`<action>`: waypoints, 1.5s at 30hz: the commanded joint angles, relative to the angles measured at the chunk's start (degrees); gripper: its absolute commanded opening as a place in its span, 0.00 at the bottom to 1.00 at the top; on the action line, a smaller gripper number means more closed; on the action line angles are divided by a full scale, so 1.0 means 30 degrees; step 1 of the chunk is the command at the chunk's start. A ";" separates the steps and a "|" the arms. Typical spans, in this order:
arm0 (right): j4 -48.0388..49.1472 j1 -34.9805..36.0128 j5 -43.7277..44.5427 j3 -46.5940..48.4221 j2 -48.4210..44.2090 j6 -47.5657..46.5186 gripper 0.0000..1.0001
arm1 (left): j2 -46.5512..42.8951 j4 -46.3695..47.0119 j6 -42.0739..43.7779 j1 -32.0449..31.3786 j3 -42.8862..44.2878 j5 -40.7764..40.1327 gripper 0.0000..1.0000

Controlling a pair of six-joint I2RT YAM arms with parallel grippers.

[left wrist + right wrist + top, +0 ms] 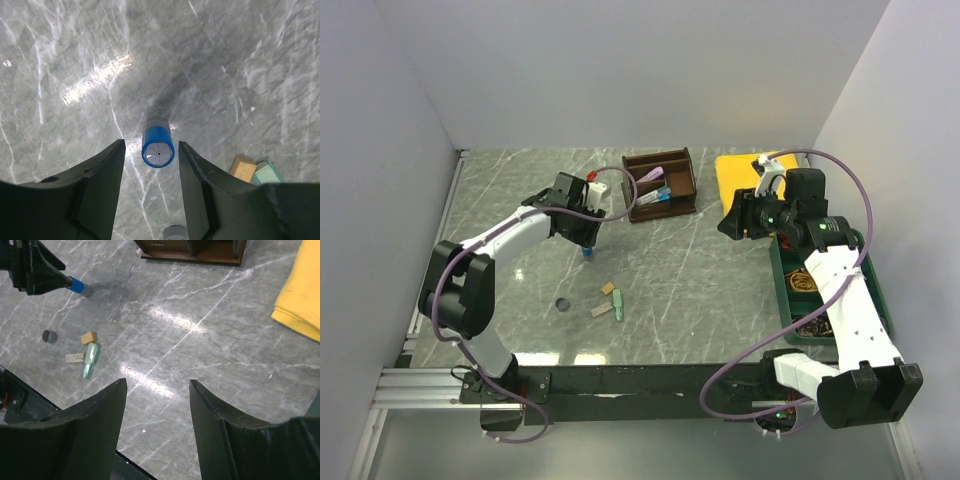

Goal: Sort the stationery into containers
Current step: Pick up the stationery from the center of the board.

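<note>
We set the left gripper (151, 144) spread astride the upright blue-capped bottle (158, 150), low centre of the left wrist view on the worktop (225, 60), gaps either side (nothing pinched yet), lined up for grasping. The right gripper (157, 382) hangs parted, empty.

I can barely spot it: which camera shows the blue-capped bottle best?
The left wrist view: the blue-capped bottle looms large and centred, cap facing the camera. The top view shows a blue speck; the right wrist, a distant glimpse.
</note>
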 commanded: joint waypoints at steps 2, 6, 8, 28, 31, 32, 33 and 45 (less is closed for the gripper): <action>0.0978 0.0151 -0.0041 0.0547 -0.0183 0.0041 0.61 | 0.0787 -0.0813 0.0398 0.0006 0.1193 -0.0124 0.51; 0.1066 0.0151 -0.0070 0.0372 -0.0242 0.0041 0.61 | 0.1138 -0.1106 0.0427 0.0006 0.1544 -0.0124 0.51; 0.1125 0.0151 -0.0042 0.0313 -0.0300 0.0041 0.61 | 0.1373 -0.1224 0.0428 0.0006 0.1691 -0.0153 0.50; 0.1447 0.0151 -0.0129 -0.0214 -0.0417 -0.0457 0.61 | 0.1637 -0.1751 0.0222 -0.0023 0.1310 0.0462 0.29; 0.1506 0.0151 -0.0071 -0.0332 -0.0534 -0.0457 0.61 | 0.1667 -0.2100 0.0339 -0.0023 0.1719 0.0725 0.12; 0.1477 0.0151 -0.0100 -0.0332 -0.0593 -0.0486 0.61 | 0.1608 -0.2335 0.0601 -0.0023 0.1895 0.0842 0.08; 0.1419 0.0122 -0.0100 -0.0303 -0.0622 -0.0515 0.61 | 0.1405 -0.2685 0.0835 -0.0023 0.2331 0.1075 0.04; 0.1418 0.0122 0.0105 -0.0654 -0.1208 -0.0867 0.61 | -0.2720 -1.1800 0.5673 -0.0111 0.4391 0.2632 0.01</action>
